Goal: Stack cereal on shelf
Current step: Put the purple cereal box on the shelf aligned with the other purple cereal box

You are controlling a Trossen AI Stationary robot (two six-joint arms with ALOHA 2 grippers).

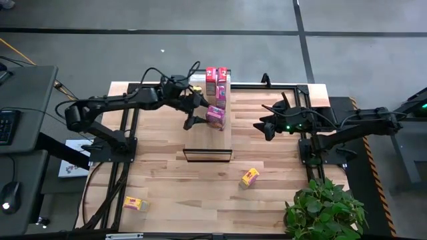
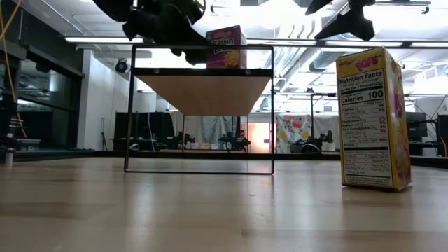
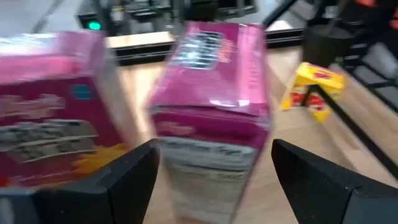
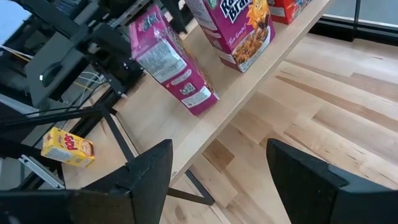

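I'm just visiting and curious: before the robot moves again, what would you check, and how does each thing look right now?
1. Left gripper open around the pink box: ok, fingers stand apart on either side.
2. Pink box let go: cannot tell whether the fingers touch it.
3. Pink box resting on the shelf: ok, though it tilts.
4. Boxes already on the shelf upright: ok.
5. Two yellow boxes on the table, waiting: ok, not yet stacked.
6. Right gripper open, empty, beside the shelf: ok.
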